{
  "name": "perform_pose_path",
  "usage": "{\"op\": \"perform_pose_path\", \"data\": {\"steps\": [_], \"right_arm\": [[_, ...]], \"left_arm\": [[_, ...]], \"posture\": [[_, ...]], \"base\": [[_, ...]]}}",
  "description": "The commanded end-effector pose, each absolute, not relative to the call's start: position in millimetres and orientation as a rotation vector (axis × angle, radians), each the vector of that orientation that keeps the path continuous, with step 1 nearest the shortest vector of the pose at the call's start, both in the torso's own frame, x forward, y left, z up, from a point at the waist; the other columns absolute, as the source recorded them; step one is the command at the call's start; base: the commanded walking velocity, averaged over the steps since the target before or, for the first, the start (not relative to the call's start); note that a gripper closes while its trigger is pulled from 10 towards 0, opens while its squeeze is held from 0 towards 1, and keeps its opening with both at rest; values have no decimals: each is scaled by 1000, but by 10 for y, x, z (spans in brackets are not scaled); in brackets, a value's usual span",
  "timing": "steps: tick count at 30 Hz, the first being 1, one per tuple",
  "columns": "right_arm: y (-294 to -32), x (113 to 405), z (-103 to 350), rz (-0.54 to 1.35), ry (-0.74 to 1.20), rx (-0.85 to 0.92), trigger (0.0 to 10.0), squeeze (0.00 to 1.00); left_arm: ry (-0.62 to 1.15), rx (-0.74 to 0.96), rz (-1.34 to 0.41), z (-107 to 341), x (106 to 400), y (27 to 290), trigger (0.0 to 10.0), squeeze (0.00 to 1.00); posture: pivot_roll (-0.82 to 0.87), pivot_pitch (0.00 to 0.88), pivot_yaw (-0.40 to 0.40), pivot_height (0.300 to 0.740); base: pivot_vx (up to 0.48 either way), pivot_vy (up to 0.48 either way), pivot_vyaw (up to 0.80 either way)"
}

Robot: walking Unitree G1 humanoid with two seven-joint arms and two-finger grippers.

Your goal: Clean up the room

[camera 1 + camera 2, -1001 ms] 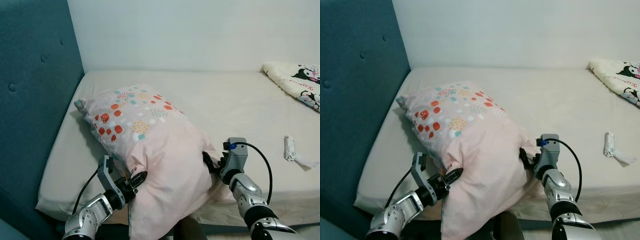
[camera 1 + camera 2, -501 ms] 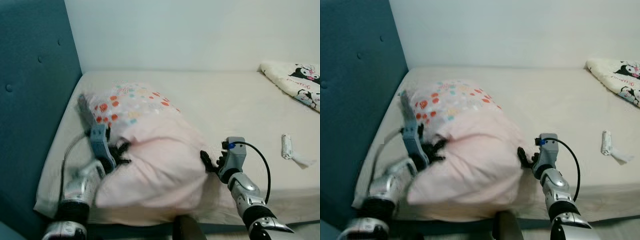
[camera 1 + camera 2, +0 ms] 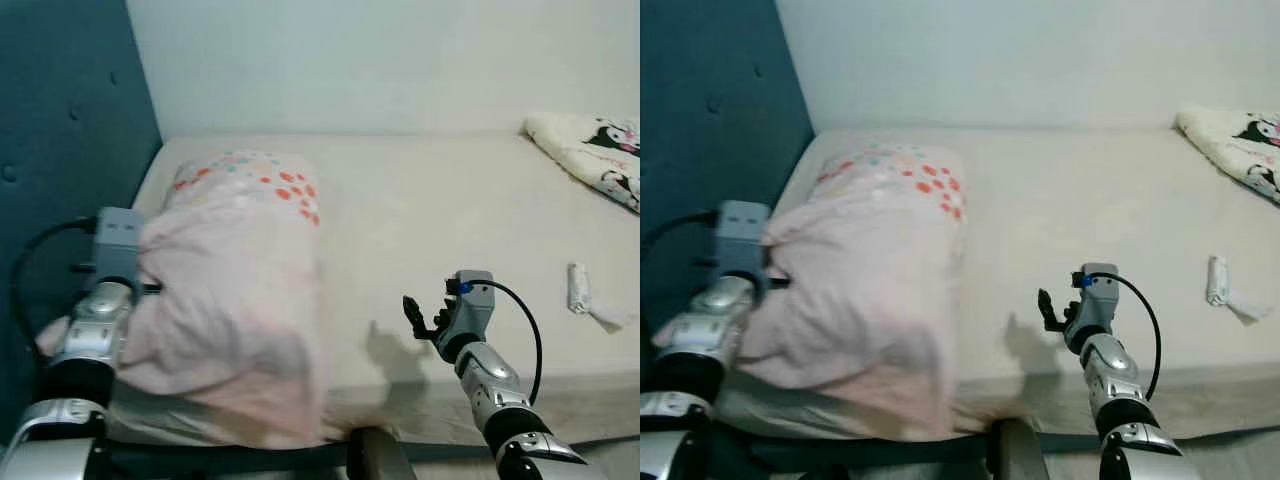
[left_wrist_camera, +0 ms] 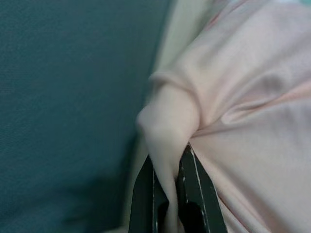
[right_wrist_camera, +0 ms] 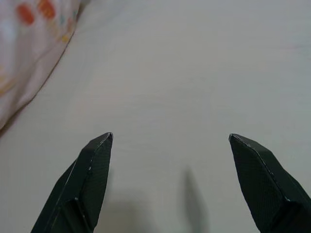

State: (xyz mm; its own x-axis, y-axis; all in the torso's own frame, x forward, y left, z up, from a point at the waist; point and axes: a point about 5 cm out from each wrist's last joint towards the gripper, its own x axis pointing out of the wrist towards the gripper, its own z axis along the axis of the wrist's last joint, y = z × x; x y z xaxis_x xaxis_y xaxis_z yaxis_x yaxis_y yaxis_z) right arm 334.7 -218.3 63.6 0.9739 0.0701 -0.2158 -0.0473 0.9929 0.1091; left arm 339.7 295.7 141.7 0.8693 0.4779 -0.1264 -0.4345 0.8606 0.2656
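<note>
Pillow (image 3: 235, 290) lies at left of frame on the bed (image 3: 450, 220), against the teal headboard (image 3: 60, 120). Left hand (image 4: 167, 194) pinches 1 fold of its pink case; right hand (image 5: 170, 184) is spread, holding nothing. Best: square it flat before release. No legible writing; cartoon-print blanket (image 3: 590, 150) upper right.

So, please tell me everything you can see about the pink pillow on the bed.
The pillow is soft pale pink cloth, with red, orange and teal dots on its far end. It lies lengthwise along the bed's left side, beside the teal headboard, its near end bulging over the mattress edge. The left tool pinches a fold of its cover. The right tool is open, apart from it.
</note>
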Motion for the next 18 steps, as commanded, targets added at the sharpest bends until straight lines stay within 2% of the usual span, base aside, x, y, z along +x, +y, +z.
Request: {"op": "perform_pose_path", "data": {"steps": [1,5,7,9,10,14,15,16,18], "right_arm": [[-2151,3332,615,67,220,100,10000,0],[-2132,3336,612,78,225,95,10000,0],[-2102,3354,622,96,229,88,10000,0],[-2102,3354,622,96,229,88,10000,0],[-2084,3363,627,104,230,86,10000,0],[-2064,3373,634,111,229,89,10000,0],[-2030,3382,640,123,226,92,10000,0],[-2030,3382,640,123,226,92,10000,0],[-1999,3386,640,135,224,93,10000,0]], "left_arm": [[228,197,588,1315,3256,3080,0,0],[276,151,662,1139,3040,3124,0,0],[315,105,744,1014,2773,3178,0,0],[315,105,744,1014,2773,3178,0,0],[345,81,775,948,2631,3179,0,0],[374,56,818,879,2481,3197,0,0],[406,22,883,794,2275,3247,0,0],[406,22,883,794,2275,3247,0,0],[419,3,940,746,2098,3289,0,0]], "posture": [[-49,0,-28,476],[-42,0,-31,476],[-28,0,-39,476],[-28,0,-39,476],[-19,0,-38,476],[-16,0,-37,476],[-15,0,-31,476],[-15,0,-31,476],[-15,0,-29,476]], "base": [[0,0,0],[0,0,0],[0,0,0],[0,0,0],[0,0,0],[0,0,0],[0,0,0],[0,0,0],[0,0,0]]}}
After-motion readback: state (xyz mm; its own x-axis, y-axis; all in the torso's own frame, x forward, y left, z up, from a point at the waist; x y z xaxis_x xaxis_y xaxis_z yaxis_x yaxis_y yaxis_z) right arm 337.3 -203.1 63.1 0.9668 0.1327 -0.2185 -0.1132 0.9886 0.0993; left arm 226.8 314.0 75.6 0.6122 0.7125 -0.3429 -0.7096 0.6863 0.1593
